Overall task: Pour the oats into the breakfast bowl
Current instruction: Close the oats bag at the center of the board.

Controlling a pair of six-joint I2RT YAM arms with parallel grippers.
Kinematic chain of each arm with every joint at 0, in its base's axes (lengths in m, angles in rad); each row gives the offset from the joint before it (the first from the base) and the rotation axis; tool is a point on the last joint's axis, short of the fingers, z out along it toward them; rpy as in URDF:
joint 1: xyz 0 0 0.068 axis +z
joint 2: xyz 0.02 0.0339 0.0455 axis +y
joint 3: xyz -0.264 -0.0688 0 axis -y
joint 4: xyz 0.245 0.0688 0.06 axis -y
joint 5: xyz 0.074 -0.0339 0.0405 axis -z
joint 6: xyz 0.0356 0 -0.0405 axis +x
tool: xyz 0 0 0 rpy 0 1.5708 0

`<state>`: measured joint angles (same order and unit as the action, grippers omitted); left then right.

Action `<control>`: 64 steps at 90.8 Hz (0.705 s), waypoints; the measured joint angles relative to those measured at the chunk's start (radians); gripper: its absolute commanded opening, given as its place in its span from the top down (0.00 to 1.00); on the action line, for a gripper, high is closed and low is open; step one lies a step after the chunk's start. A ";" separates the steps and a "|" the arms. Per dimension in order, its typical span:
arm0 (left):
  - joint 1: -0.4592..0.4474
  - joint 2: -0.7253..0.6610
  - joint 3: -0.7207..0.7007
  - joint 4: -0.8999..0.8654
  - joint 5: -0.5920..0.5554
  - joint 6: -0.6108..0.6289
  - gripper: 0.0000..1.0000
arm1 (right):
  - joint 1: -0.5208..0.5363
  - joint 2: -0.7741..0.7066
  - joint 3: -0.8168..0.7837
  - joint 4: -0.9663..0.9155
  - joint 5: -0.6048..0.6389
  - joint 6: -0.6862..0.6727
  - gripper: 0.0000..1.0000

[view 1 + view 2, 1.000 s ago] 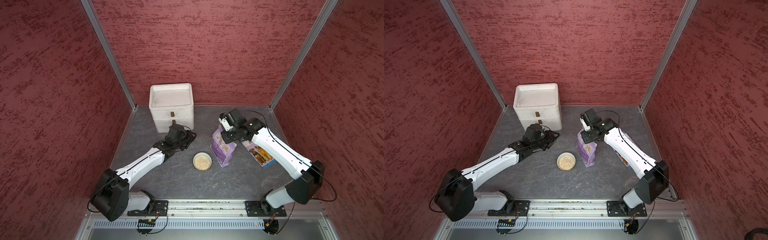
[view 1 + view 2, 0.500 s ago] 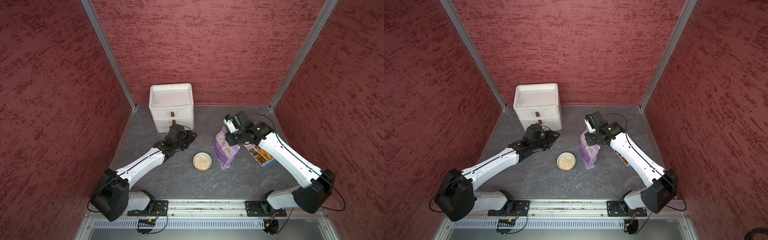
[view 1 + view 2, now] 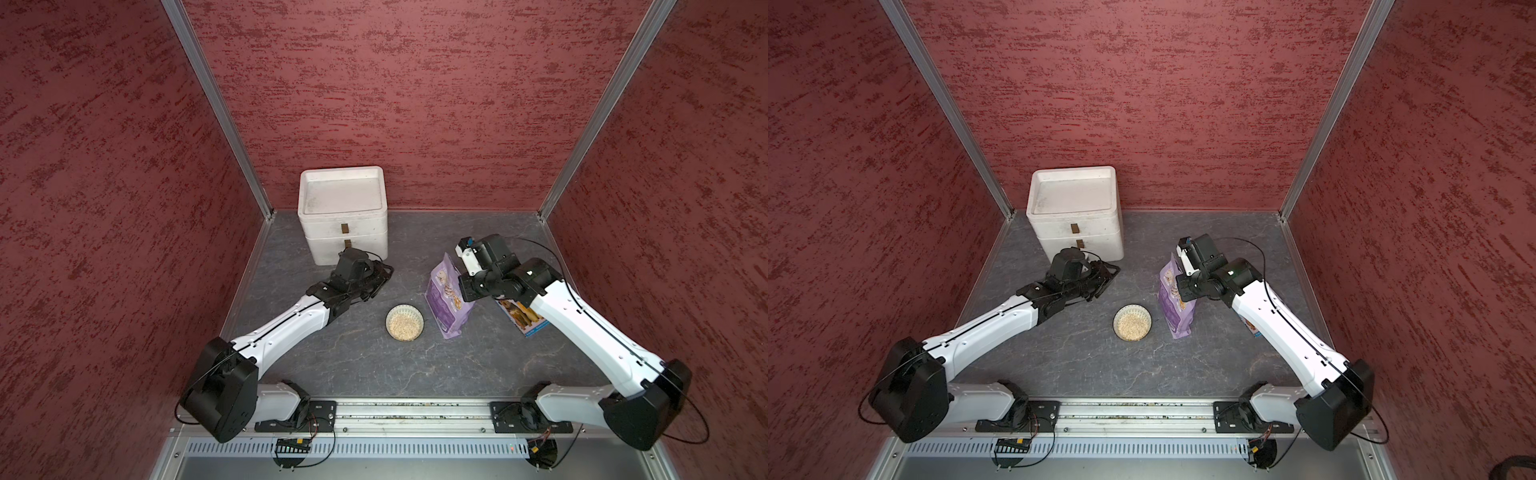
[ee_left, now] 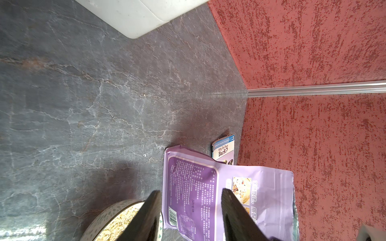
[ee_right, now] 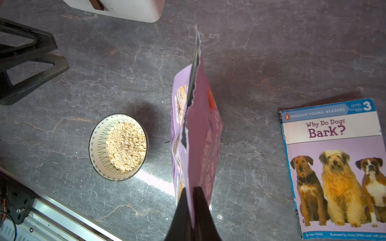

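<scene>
Right wrist view: my right gripper [image 5: 191, 189] is pinching the lavender-purple stand-up pouch [image 5: 202, 129] at its top; left gripper [image 4: 190, 191] is gaping empty. Advising upright handling beside the oat-filled green-lattice white bowl [image 5: 97, 146].

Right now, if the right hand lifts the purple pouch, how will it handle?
Likely floppy: the lavender-purple stand-up pouch is thin film with a ragged torn top. Probably swings, since the right hand pinches only one end of that edge.
</scene>
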<state>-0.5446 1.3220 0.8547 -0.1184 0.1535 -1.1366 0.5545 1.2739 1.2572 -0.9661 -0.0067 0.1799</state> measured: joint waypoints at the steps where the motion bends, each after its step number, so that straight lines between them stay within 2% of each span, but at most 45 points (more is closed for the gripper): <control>1: 0.000 0.000 0.000 0.000 0.000 0.000 0.50 | 0.000 -0.003 -0.003 0.000 0.000 0.000 1.00; 9: 0.000 0.000 0.000 0.000 0.000 0.000 0.50 | 0.000 -0.014 -0.008 -0.006 0.003 -0.002 1.00; 13: 0.000 0.000 0.000 0.000 -0.001 0.000 0.50 | 0.000 -0.011 -0.008 -0.006 0.002 -0.005 0.70; 15: 0.000 0.000 0.000 0.000 -0.001 0.000 0.50 | 0.000 -0.010 -0.007 -0.006 0.002 -0.008 0.60; 17: 0.000 0.000 0.000 0.000 0.000 0.000 0.50 | 0.000 -0.006 -0.005 -0.006 0.002 -0.009 0.55; 22: 0.000 -0.001 0.000 0.000 -0.001 0.000 0.50 | 0.000 0.008 0.004 -0.002 0.002 -0.017 0.51; 30: 0.000 -0.004 0.000 -0.001 -0.002 0.000 0.50 | 0.000 0.042 0.024 0.008 0.002 -0.034 0.52; 35: 0.000 -0.008 0.000 -0.001 -0.002 0.000 0.50 | 0.000 0.076 0.049 0.009 0.003 -0.043 0.57; 39: 0.000 -0.011 0.000 -0.001 -0.003 0.000 0.50 | 0.000 0.106 0.076 0.010 0.003 -0.051 0.75; 40: 0.000 -0.011 0.000 -0.001 -0.003 0.000 0.50 | 0.000 0.115 0.082 0.011 0.003 -0.054 0.83; 41: 0.000 -0.013 0.000 -0.002 -0.003 0.000 0.50 | 0.000 0.122 0.089 0.011 0.003 -0.063 0.95; 42: 0.000 -0.013 0.000 -0.002 -0.003 0.000 0.50 | 0.000 0.132 0.097 0.012 0.003 -0.057 1.00; 52: 0.000 -0.013 0.002 -0.005 -0.005 0.000 0.50 | 0.000 0.195 0.148 0.013 0.008 -0.068 1.00; 64: 0.000 -0.013 0.002 -0.011 -0.005 0.000 0.50 | 0.001 0.200 0.150 0.031 0.037 -0.068 1.00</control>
<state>-0.5446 1.3087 0.8570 -0.1291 0.1490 -1.1362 0.5552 1.4734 1.4067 -0.9356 0.0307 0.1120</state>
